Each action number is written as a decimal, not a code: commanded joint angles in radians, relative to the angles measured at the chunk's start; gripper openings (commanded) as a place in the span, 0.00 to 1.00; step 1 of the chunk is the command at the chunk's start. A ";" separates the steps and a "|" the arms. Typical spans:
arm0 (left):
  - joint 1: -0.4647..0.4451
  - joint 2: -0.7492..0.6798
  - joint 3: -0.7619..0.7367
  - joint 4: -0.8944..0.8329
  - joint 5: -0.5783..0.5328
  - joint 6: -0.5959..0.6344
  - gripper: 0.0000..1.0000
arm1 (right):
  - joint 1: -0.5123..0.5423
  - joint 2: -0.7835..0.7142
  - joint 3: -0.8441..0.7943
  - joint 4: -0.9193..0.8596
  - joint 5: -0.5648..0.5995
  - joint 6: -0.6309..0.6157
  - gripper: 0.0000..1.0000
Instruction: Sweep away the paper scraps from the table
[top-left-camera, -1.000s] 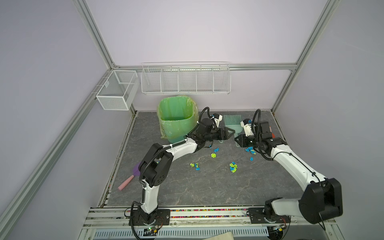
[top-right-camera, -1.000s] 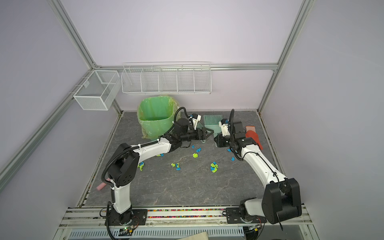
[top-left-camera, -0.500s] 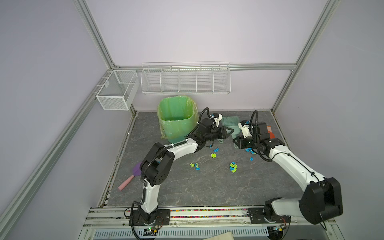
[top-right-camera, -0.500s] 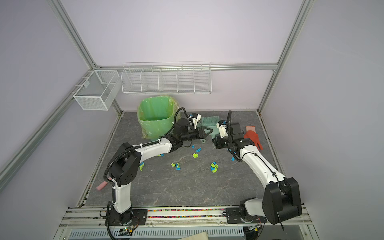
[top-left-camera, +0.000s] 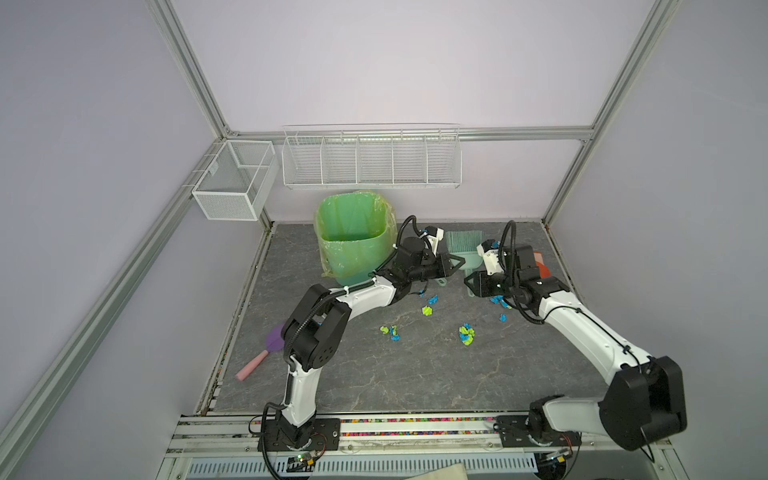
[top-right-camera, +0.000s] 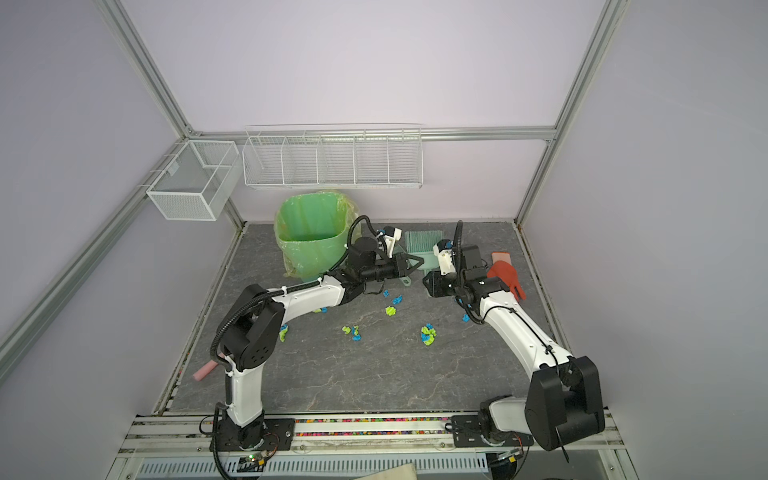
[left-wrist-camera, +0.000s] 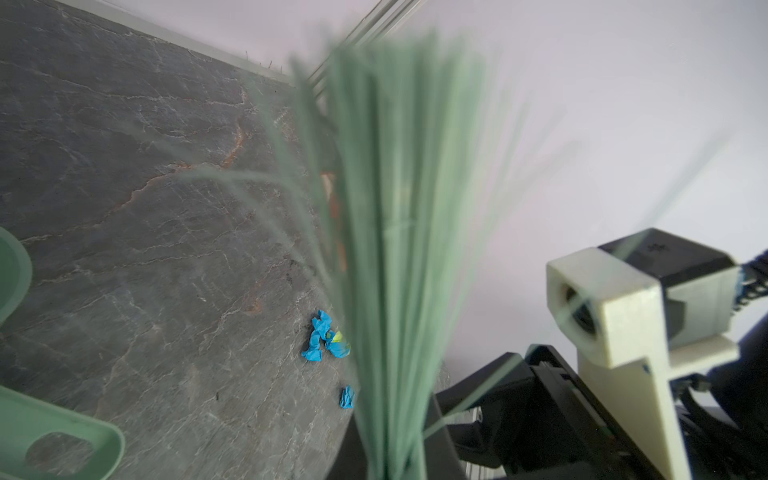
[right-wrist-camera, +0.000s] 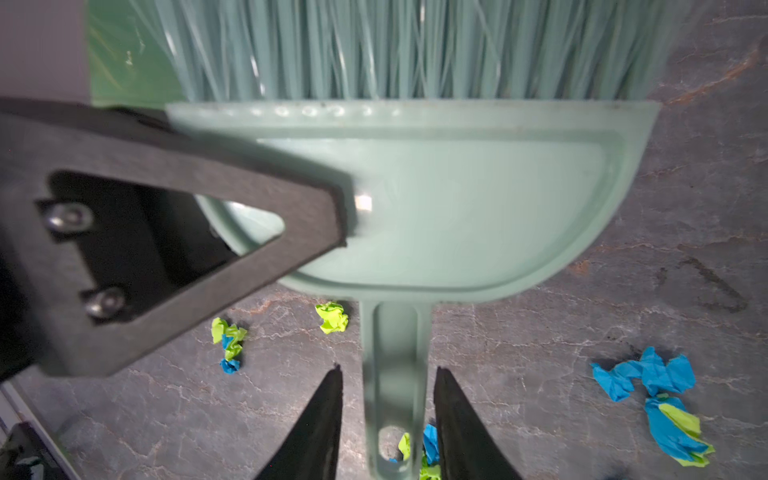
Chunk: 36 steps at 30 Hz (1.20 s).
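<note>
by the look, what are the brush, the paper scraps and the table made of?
The brush looks like pale green moulded plastic: smooth, semi-gloss, with a light spot on the head, and thin bristles that are probably synthetic.
The paper scraps look like matte coloured paper, wadded with sharp creases.
The table is dark grey with pale veins: stone or a stone-print laminate, cannot tell which.

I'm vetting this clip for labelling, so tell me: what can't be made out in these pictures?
Dustpan: both top views, left arm covers all but its handle.
Orange glove: a top view, right arm hides most.
Paper scraps: both top views, some tucked under the arms; too small to count.
Table behind the brush: left wrist view, blurred bristles screen it.
</note>
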 joint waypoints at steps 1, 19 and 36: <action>0.027 -0.013 -0.001 0.012 0.002 -0.023 0.00 | 0.006 -0.042 -0.018 0.036 -0.013 0.022 0.57; 0.105 -0.106 -0.054 0.075 -0.023 -0.068 0.00 | -0.045 -0.076 -0.078 0.178 -0.184 0.205 0.97; 0.160 -0.126 0.024 0.119 -0.046 -0.187 0.00 | -0.119 -0.090 -0.275 0.785 -0.372 0.680 0.88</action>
